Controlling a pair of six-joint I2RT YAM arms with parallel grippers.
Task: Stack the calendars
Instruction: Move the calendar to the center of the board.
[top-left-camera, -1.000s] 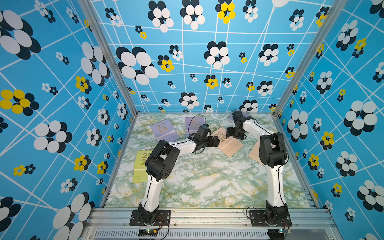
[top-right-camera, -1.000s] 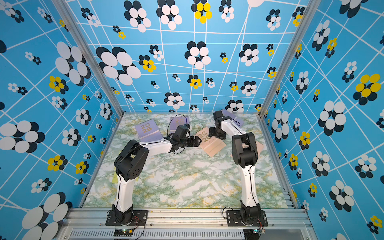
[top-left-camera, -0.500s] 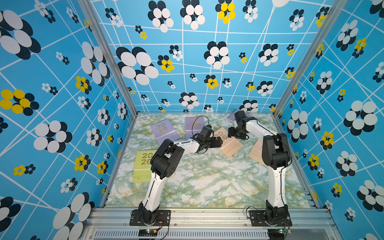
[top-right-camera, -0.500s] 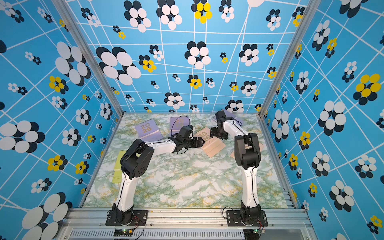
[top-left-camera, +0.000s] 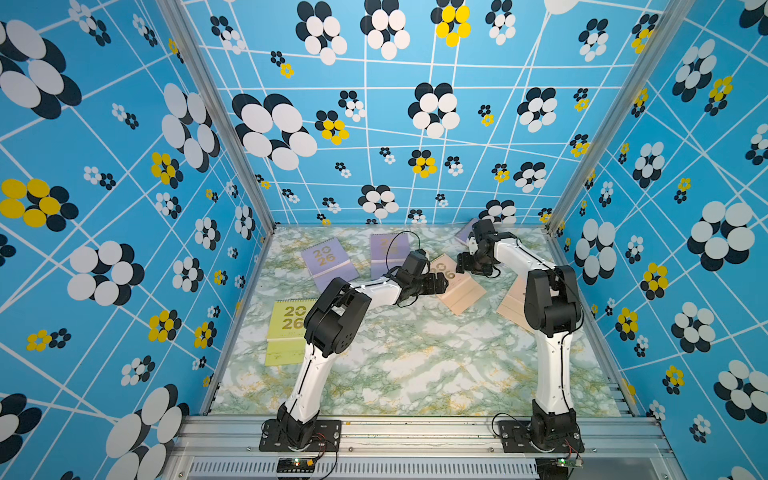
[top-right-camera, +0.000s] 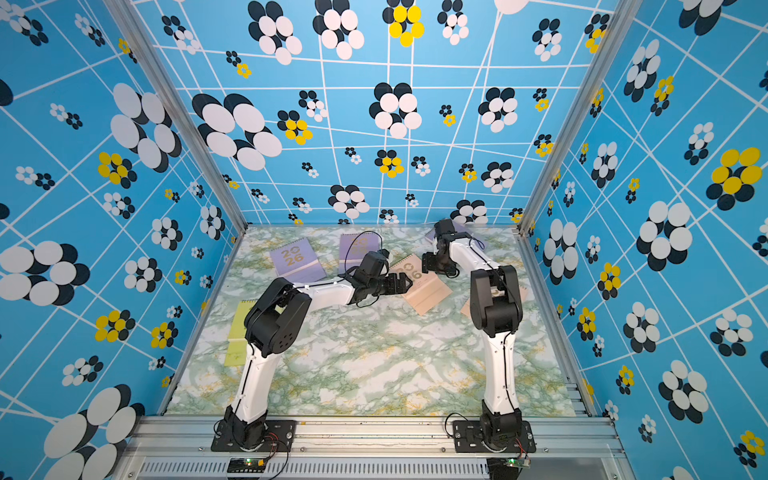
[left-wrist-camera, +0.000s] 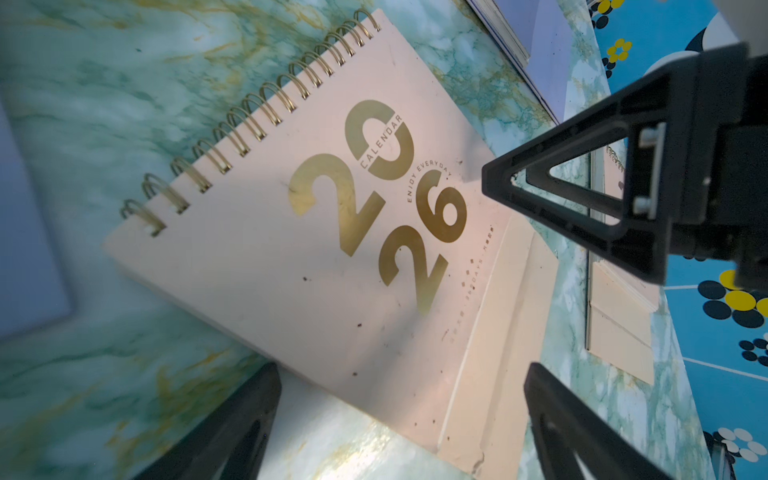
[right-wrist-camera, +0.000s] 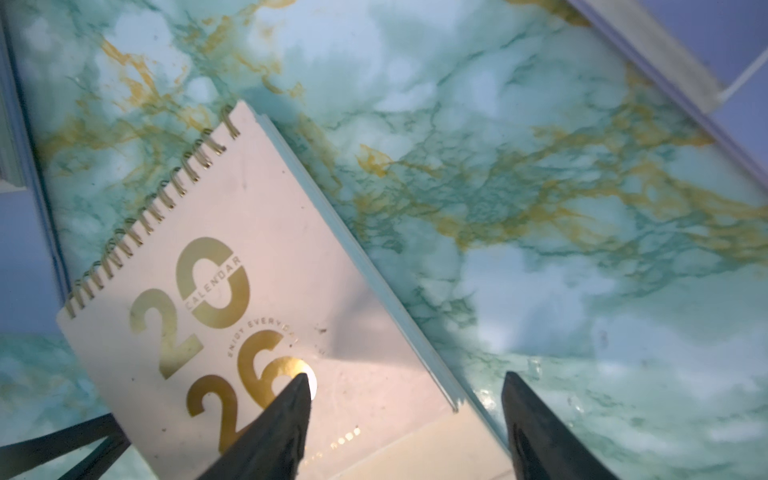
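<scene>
Two claws (top-left-camera: 444, 286) (top-left-camera: 462, 266) at one peach calendar (top-left-camera: 463, 293)

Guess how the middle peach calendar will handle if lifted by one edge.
Probably light and fairly stiff: peach calendar looks like card covers lying flat. The wire spiral likely lets leaves and the folded base flap swing open. On the glossy marble tabletop it would probably slide rather than tip.

Both top views are bright and sharp, but the blue walls (top-left-camera: 104, 166) bend at the edges. The wrist views are dimmer and bluish. There the lilac calendar (left-wrist-camera: 29, 249) looks blurry. Gold print on the peach calendar (right-wrist-camera: 291, 257) shines, and a shadow crosses its cover.
</scene>
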